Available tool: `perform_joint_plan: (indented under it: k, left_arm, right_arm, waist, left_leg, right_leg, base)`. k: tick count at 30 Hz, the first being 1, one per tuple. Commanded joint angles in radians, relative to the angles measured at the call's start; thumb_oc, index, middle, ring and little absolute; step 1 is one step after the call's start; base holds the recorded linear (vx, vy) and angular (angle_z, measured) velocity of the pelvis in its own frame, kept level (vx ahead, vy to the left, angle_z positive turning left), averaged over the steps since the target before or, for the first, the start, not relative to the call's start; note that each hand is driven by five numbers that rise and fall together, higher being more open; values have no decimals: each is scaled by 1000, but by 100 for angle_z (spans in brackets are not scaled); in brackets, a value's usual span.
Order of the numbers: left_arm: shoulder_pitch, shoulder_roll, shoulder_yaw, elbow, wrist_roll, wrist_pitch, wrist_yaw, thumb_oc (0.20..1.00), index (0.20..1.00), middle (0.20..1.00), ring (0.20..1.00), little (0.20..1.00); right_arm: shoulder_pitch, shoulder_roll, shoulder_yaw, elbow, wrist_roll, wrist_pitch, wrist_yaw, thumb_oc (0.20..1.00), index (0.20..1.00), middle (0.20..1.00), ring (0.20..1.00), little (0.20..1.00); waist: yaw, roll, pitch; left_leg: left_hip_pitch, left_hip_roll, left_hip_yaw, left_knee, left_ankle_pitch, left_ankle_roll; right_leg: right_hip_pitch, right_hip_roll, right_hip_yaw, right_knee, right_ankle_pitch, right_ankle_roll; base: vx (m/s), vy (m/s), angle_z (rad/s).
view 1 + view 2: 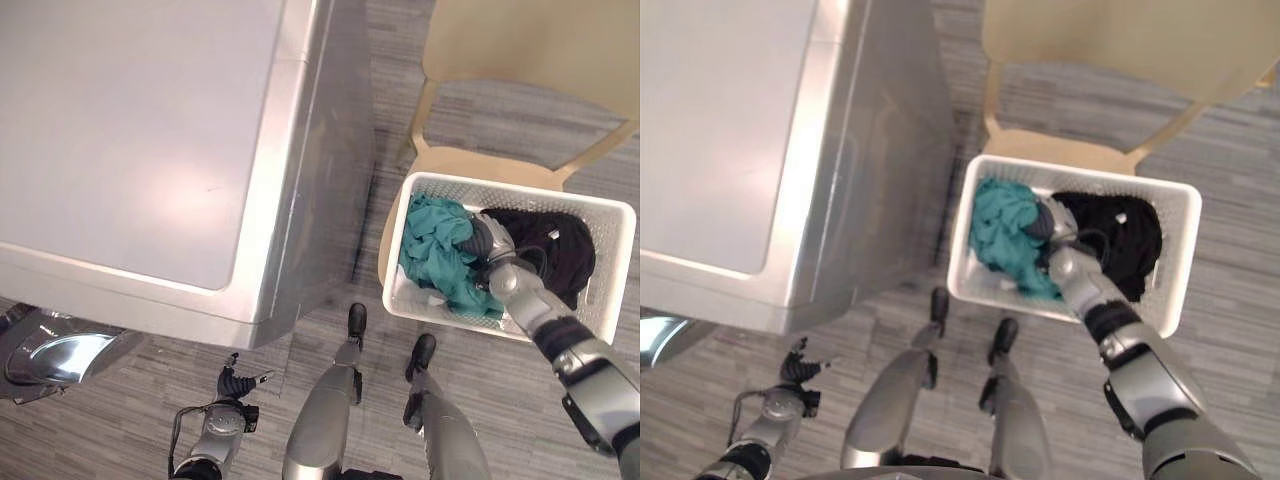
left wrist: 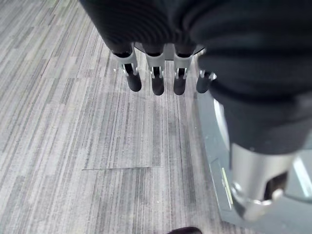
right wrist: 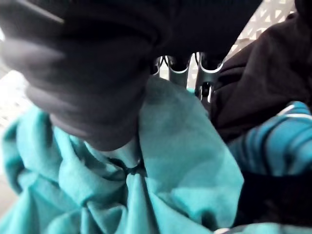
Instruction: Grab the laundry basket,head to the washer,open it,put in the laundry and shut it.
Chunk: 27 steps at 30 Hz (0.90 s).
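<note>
A white laundry basket (image 1: 610,260) with perforated walls is seen, and in it a teal garment (image 1: 437,250) lies beside a black garment (image 1: 555,245). A piece striped in teal and black (image 3: 273,146) is shown in the right wrist view. The washer (image 1: 150,150) is finished in silver-grey, with a paler matte top and a glossier side. The chair (image 1: 520,60) behind the basket is coloured pale cream-yellow. The floor (image 2: 73,146) is patterned in narrow grey streaks of light and dark. Each robot hand, the left robot hand (image 2: 156,73) and the right robot hand (image 3: 185,63), is marked by silver fingers with dark tips and a dark ribbed cover.
</note>
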Motion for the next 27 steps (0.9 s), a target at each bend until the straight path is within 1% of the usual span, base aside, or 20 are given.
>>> perform_joint_plan:
  k: [1,2,3,5,6,7,8,10,12,16,17,18,19,20,22,23,24,25,26,27]
  left_arm:
    - [44,11,17,39,8,22,1,1000,1000,1000,1000,1000]
    - [45,11,17,38,8,22,1,1000,1000,1000,1000,1000]
    - [63,4,29,26,13,29,-9,1000,1000,1000,1000,1000]
    - [81,-2,40,16,20,38,-14,1000,1000,1000,1000,1000]
    - [81,-2,40,16,20,38,-14,1000,1000,1000,1000,1000]
    - [91,-4,47,10,22,40,-16,1000,1000,1000,1000,1000]
    - [117,-9,64,-9,18,46,-23,1000,1000,1000,1000,1000]
    - [132,-10,73,-22,18,49,-28,1000,1000,1000,1000,1000]
    - [147,-13,82,-40,13,53,-30,1000,1000,1000,1000,1000]
    - [189,-15,94,-127,11,54,-43,1000,1000,1000,1000,1000]
    - [183,-7,91,-152,10,52,-52,1000,1000,1000,1000,1000]
    - [183,-7,91,-152,10,52,-52,1000,1000,1000,1000,1000]
    - [177,2,85,-182,7,48,-54,1000,1000,1000,1000,1000]
    - [180,19,86,-259,-1,39,-61,1000,1000,1000,1000,1000]
    - [187,35,85,-321,-14,29,-52,1000,1000,1000,1000,1000]
    - [187,35,85,-322,-14,30,-52,1000,1000,1000,1000,1000]
    - [191,42,85,-363,-26,27,-56,1000,1000,1000,1000,1000]
    - [193,49,86,-413,-42,14,-47,1000,1000,1000,1000,1000]
    - [199,62,83,-487,-37,9,-43,1000,1000,1000,1000,1000]
    - [200,62,83,-488,-37,10,-43,1000,1000,1000,1000,1000]
  right_arm:
    - [102,51,-75,-132,177,-92,9,200,200,200,200,200]
    - [103,50,-75,-133,177,-91,9,200,200,200,200,200]
    - [171,69,-136,-210,255,-114,31,200,200,200,200,200]
    - [231,91,-185,-284,327,-132,59,200,200,200,200,200]
    - [232,91,-185,-285,327,-131,59,200,200,200,200,200]
    - [254,101,-208,-315,367,-140,70,200,200,200,200,200]
    - [303,130,-243,-385,458,-159,111,200,200,200,200,200]
    - [330,136,-251,-419,477,-161,127,200,200,200,200,200]
    - [375,148,-260,-485,518,-172,161,200,200,200,200,200]
    - [441,135,-273,-612,496,-179,213,200,200,200,200,200]
    - [467,134,-274,-646,487,-180,231,200,200,200,200,200]
    - [468,134,-274,-647,487,-180,231,200,200,200,200,200]
    - [488,134,-286,-670,485,-189,235,200,200,200,200,200]
    - [503,128,-298,-688,468,-193,242,200,200,200,200,200]
    - [500,124,-299,-705,430,-204,229,200,200,200,200,200]
    - [500,124,-299,-705,430,-204,229,200,200,200,200,200]
    - [493,120,-298,-710,418,-201,227,200,200,200,200,200]
    - [481,119,-286,-710,402,-201,219,200,200,200,200,200]
    - [459,118,-281,-697,404,-200,206,200,200,200,200,200]
    - [458,118,-281,-695,404,-200,206,200,200,200,200,200]
  waist:
    - [-27,-57,-99]
    - [-27,-57,-98]
    - [-38,-63,-120]
    - [-50,-65,-140]
    - [-50,-65,-142]
    - [-55,-68,-151]
    - [-64,-75,-172]
    - [-68,-78,-189]
    - [-78,-83,-211]
    - [-92,-86,-238]
    - [-99,-83,-228]
    - [-99,-83,-228]
    - [-111,-81,-218]
    - [-112,-74,-221]
    - [-102,-78,-230]
    - [-102,-77,-232]
    - [-92,-81,-241]
    - [-77,-85,-245]
    - [-50,-84,-246]
    - [-52,-83,-247]
  left_leg:
    - [18,22,27,9,-77,-69]
    - [19,22,27,9,-77,-69]
    - [55,22,33,-3,-85,-68]
    - [91,20,40,-6,-96,-64]
    - [89,20,40,-6,-95,-64]
    - [107,18,42,-6,-101,-62]
    - [146,14,48,3,-125,-53]
    - [159,13,50,11,-134,-49]
    - [194,13,60,28,-157,-43]
    - [257,19,82,41,-181,-31]
    - [261,30,77,42,-172,-29]
    - [261,30,77,43,-172,-29]
    - [252,31,61,48,-163,-27]
    - [226,39,41,62,-146,-26]
    - [198,43,9,68,-119,-33]
    - [195,45,9,68,-117,-33]
    - [178,48,-7,66,-105,-41]
    - [154,57,-21,59,-73,-62]
    - [98,76,-39,42,-2,-109]
    - [96,77,-41,41,-1,-110]
  right_leg:
    - [-45,-100,44,55,-56,85]
    - [-44,-100,44,54,-56,85]
    - [-9,-100,39,46,-58,89]
    - [26,-102,38,41,-64,91]
    - [24,-102,37,40,-61,91]
    - [43,-102,38,36,-63,93]
    - [80,-103,44,33,-70,98]
    - [93,-103,47,29,-70,99]
    - [123,-103,57,32,-76,101]
    - [146,-99,83,77,-85,107]
    - [137,-91,109,151,-99,109]
    - [135,-91,109,154,-100,109]
    - [127,-67,163,226,-116,109]
    - [126,-32,219,289,-142,100]
    - [148,-2,265,371,-170,87]
    - [145,0,266,370,-167,86]
    - [167,14,285,345,-194,76]
    - [209,38,294,286,-233,59]
    - [235,57,282,196,-260,26]
    - [235,58,280,194,-258,26]
  base:
    - [34,4,12]
    - [67,0,-3]
    - [75,6,-10]
    - [77,20,-3]
    - [44,20,5]
    - [60,31,-4]
    - [96,48,-13]
    - [66,41,-13]
    - [52,54,-23]
    - [3,38,-28]
    - [-82,-17,-38]
    - [-153,-56,-18]
    - [-245,-109,5]
    - [-323,-173,12]
    - [-270,-208,63]
    - [-177,-187,98]
    - [-185,-224,69]
    - [-404,-430,52]
    - [-339,-351,43]
    - [-344,-323,54]
